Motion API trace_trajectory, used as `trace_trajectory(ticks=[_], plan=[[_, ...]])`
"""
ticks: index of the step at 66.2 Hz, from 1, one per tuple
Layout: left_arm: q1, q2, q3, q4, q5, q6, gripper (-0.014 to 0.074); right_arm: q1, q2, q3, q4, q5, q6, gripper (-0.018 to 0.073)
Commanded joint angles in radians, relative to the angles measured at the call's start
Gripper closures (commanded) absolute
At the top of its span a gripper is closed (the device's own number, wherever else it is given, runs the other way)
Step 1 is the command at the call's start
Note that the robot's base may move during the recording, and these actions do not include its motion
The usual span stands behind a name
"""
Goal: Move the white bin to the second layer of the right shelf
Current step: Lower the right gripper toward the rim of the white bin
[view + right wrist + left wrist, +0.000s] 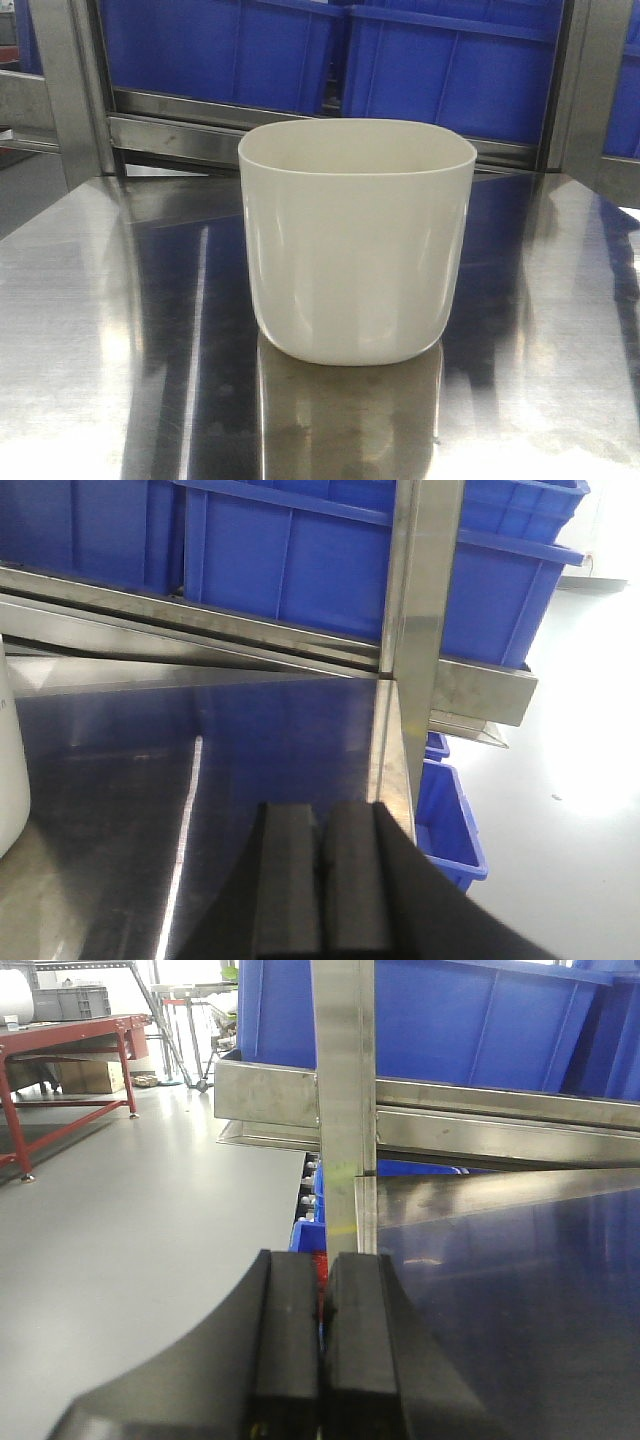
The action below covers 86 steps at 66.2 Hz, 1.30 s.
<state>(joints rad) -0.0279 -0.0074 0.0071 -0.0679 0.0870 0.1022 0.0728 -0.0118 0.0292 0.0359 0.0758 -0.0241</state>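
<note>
**A:** What does the front view show?
**B:** The white bin (pixel 355 250) stands upright in the middle of the steel desk (pixel 90 330), mouth up. Blue crates (pixel 450 70) sit on the rack behind it.

**A:** And the left wrist view?
**B:** The left end effector (pixel 322 1360) is pressed together with nothing between its pads. It sits at the desk's left edge, facing a steel post (pixel 343 1090).

**A:** The right wrist view?
**B:** The right end effector (pixel 320 890) is also pressed together and empty, near the desk's right edge. A sliver of the bin shows far left, well apart from it.
</note>
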Motion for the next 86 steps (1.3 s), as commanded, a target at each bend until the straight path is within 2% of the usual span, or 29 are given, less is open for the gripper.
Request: trace_trajectory(ticks=[1,51,68,86], plan=[[-0.003,-0.017,0.037,-0.006,-0.087,-0.003,0.0512,0.001,-0.019,-0.015,-0.008,-0.092,-0.002,0.0491],[-0.003,-0.017,0.037,-0.006,-0.087,-0.003,0.0512,0.001,-0.018,-0.027,-0.008,-0.076,-0.003,0.0491],[-0.003,-0.017,0.037,-0.006,-0.087,-0.003,0.0512,0.001,0.083,-0.152,-0.027,-0.017,-0.005,0.0491],[-0.003,-0.017,0.037,-0.006,-0.087,-0.003,0.0512,0.001,0.309,-0.366,-0.044,-0.011,-0.001,0.0491]])
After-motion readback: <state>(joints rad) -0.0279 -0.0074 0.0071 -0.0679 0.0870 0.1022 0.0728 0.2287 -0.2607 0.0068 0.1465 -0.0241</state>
